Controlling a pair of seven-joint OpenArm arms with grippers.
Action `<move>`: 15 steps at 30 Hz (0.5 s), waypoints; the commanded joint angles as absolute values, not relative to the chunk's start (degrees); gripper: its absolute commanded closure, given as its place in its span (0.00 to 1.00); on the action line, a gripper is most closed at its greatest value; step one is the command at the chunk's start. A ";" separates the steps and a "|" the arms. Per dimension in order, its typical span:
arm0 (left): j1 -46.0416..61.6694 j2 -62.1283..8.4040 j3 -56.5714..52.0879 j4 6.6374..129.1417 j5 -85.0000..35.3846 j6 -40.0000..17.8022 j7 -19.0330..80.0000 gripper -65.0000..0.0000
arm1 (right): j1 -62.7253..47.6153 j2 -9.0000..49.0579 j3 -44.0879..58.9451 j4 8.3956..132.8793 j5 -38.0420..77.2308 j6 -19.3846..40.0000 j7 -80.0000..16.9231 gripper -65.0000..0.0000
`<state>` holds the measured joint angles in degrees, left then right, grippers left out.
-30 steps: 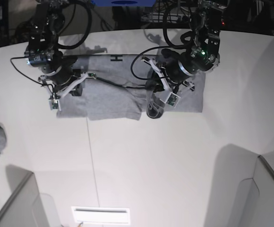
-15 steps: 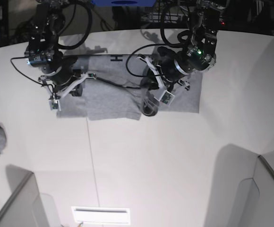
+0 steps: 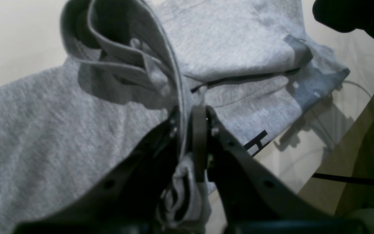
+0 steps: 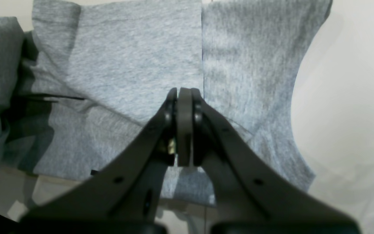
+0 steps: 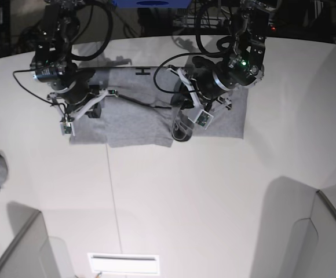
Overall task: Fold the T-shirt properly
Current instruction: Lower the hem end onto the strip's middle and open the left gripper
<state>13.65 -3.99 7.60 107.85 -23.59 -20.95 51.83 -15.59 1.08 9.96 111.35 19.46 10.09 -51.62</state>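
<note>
On a white counter, the grey T-shirt lies partly folded. The left gripper pinches a raised fold of its fabric, while the right gripper, jaws closed and empty, rests over the flat cloth.

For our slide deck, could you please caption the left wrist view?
Left gripper pinching a raised fold of the grey T-shirt above the table.

Left fingers pinched together, right fingers fully closed
</note>
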 commanded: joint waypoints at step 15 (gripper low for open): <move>11.91 -2.59 7.60 102.90 -24.75 -21.14 50.42 0.53 | -15.25 1.36 9.98 112.31 20.09 10.24 -50.59 1.00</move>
